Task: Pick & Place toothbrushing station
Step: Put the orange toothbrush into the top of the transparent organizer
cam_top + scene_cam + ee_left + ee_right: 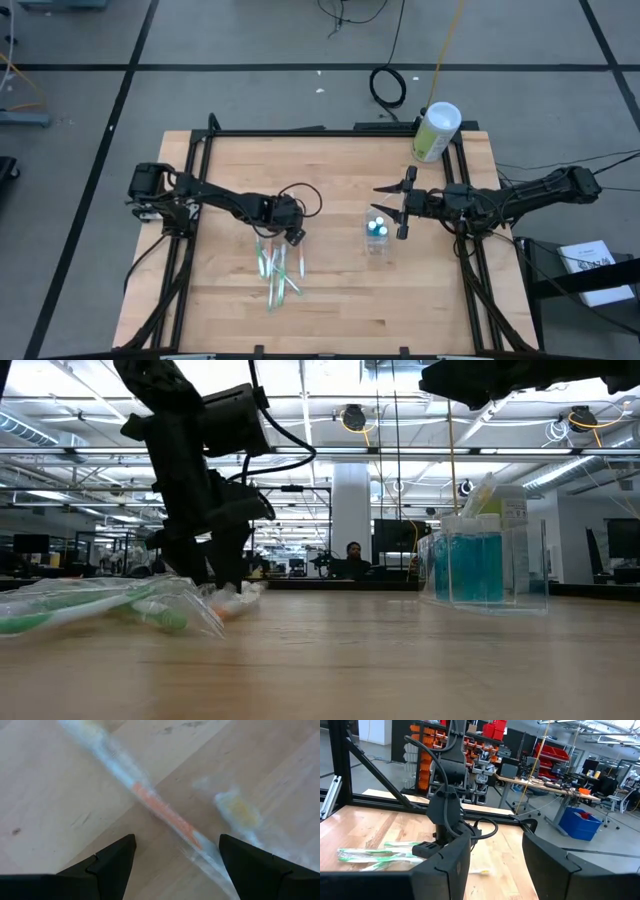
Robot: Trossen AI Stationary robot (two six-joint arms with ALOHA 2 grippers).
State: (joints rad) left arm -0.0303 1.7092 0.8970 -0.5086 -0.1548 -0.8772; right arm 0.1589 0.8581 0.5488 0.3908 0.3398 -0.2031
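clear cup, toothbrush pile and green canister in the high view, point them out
clear cup (377, 238): high view, its lower see-through wall.
toothbrush pile (277, 272): high view, middle of the wrapped brushes.
green canister (433, 137): high view, its pale-green side.

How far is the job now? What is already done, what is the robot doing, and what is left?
Done: the clear cup stands upright mid-table with something teal inside. In hand: the left gripper is down, fingers open, straddling an orange-handled toothbrush, not yet closed. The right gripper, open and empty, waits beside the cup. Left: the wrapped toothbrushes lie in a pile on the table.
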